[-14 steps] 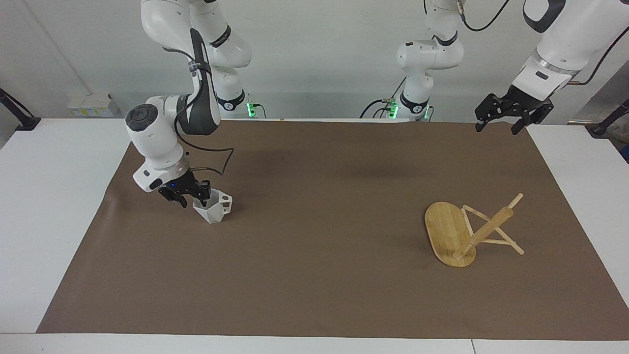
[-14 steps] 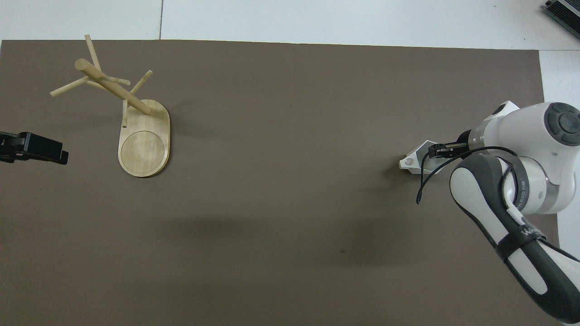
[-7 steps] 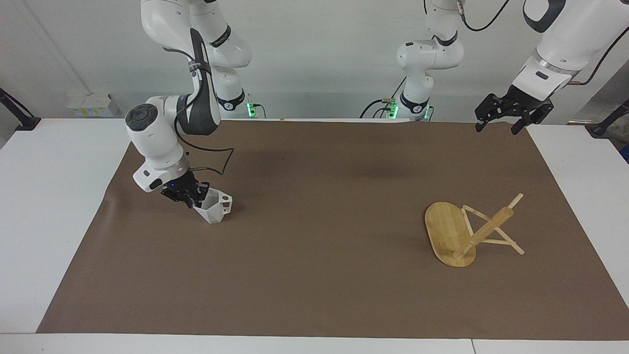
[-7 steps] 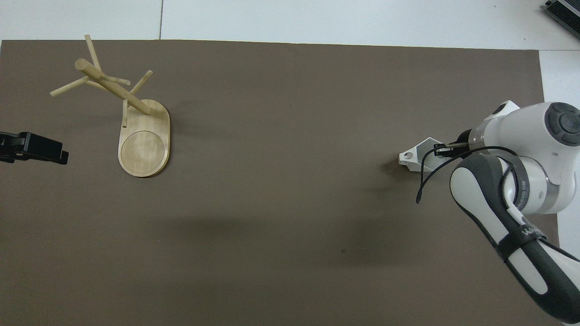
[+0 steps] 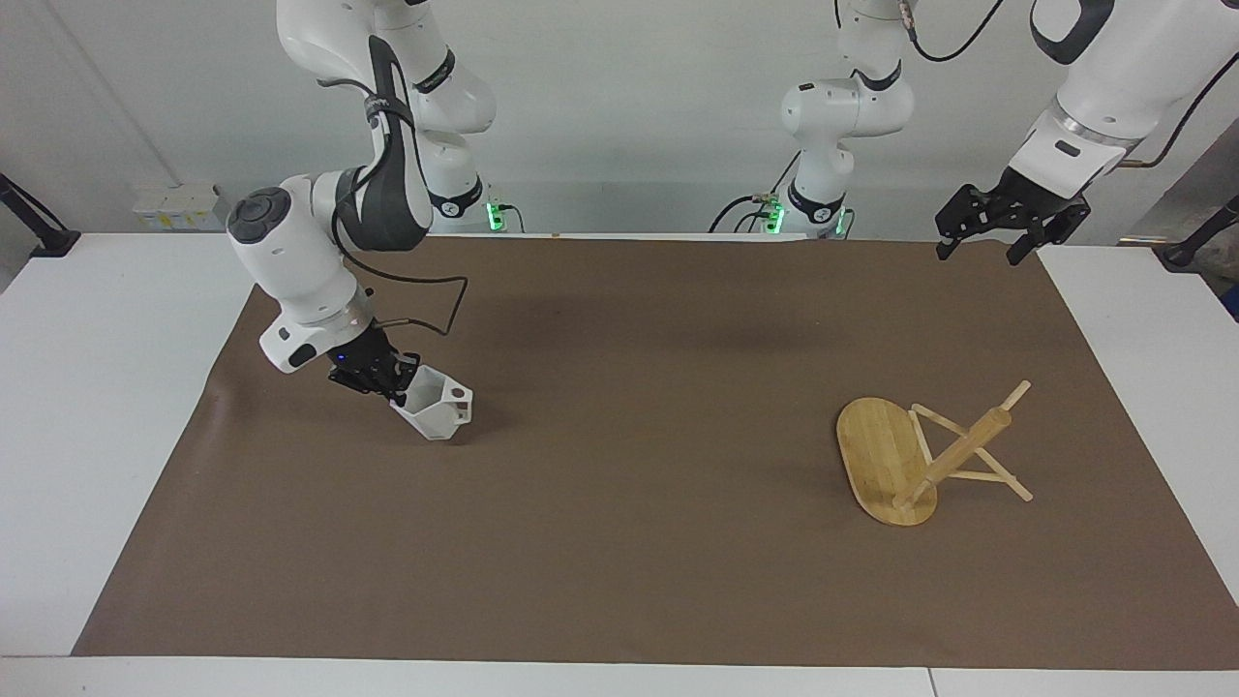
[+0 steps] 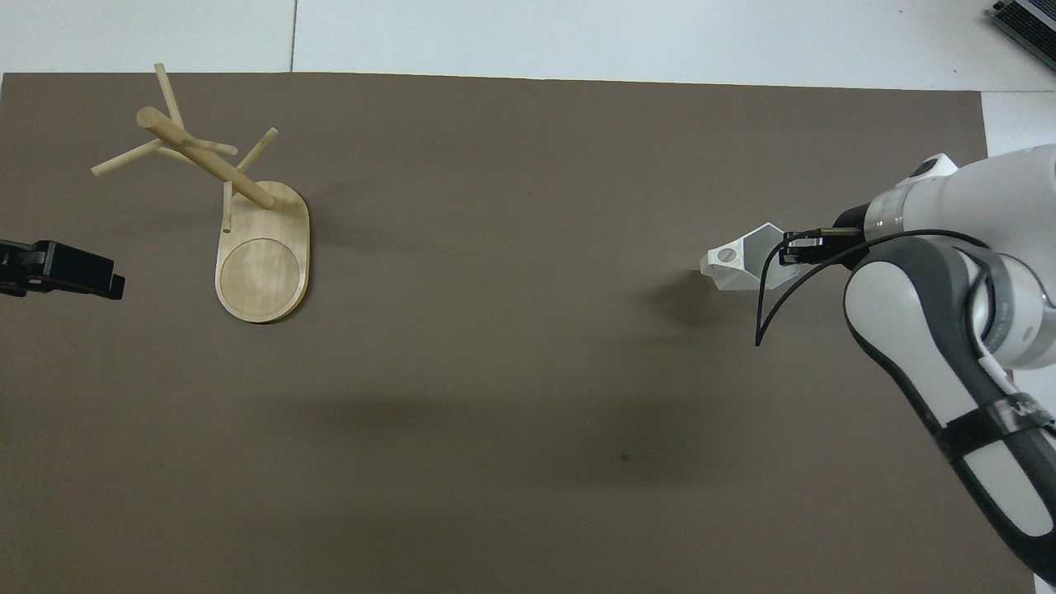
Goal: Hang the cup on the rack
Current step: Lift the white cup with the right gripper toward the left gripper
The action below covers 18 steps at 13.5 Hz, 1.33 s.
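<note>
Brown mat (image 5: 619, 561): cup (image 5: 436, 411) tilted, handle rackward.

Bright, even overhead light, both views sharp; soft shadows on brown mat (image 5: 619, 542), no glare or blur.

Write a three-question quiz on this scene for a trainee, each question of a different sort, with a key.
1. True or false: the rack already has the cup hanging on a peg.
2. Which gripper holds the cup? A) the left gripper B) the right gripper C) neither
3. Fill in: the rack stands toward the ____ arm's end of the brown mat.

Key:
1. False. The pegs are bare; the cup is tilted in the right gripper, apparently just off the mat.
2. B. It is shut on the cup's rim wall; the left gripper waits open above the mat's corner.
3. left
</note>
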Each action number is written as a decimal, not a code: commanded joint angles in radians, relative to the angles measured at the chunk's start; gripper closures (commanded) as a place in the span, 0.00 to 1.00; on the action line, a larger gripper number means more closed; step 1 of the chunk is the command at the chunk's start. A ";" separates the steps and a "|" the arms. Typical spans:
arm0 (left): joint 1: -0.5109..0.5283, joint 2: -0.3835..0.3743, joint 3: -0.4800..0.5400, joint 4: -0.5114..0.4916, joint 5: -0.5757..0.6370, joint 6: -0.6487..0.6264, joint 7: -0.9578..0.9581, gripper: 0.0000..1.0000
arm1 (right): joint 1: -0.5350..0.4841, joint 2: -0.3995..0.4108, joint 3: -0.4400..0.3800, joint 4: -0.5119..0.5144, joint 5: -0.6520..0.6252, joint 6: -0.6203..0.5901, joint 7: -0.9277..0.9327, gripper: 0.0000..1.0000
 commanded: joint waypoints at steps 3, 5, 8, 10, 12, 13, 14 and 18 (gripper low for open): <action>0.010 -0.016 -0.009 -0.010 0.018 -0.011 -0.004 0.00 | -0.009 -0.024 0.110 0.158 0.211 -0.127 0.008 1.00; 0.010 -0.016 -0.009 -0.010 0.018 -0.011 -0.004 0.00 | 0.000 -0.054 0.151 0.200 0.262 -0.192 0.012 1.00; 0.010 -0.016 -0.009 -0.010 0.018 -0.011 -0.004 0.00 | 0.002 -0.062 0.207 0.235 0.410 -0.253 0.020 1.00; 0.010 -0.016 -0.009 -0.010 0.018 -0.011 -0.004 0.00 | 0.003 -0.064 0.269 0.237 0.512 -0.244 0.034 1.00; 0.010 -0.016 -0.009 -0.010 0.018 -0.011 -0.004 0.00 | 0.067 -0.061 0.286 0.238 0.521 -0.180 0.111 1.00; 0.010 -0.016 -0.009 -0.010 0.018 -0.011 -0.004 0.00 | 0.098 -0.058 0.286 0.241 0.547 -0.120 0.157 1.00; 0.010 -0.016 -0.009 -0.010 0.018 -0.011 -0.004 0.00 | 0.129 -0.053 0.286 0.240 0.572 -0.071 0.181 1.00; -0.004 -0.020 -0.012 -0.009 0.018 -0.026 0.010 0.00 | 0.205 -0.044 0.286 0.241 0.596 0.015 0.224 1.00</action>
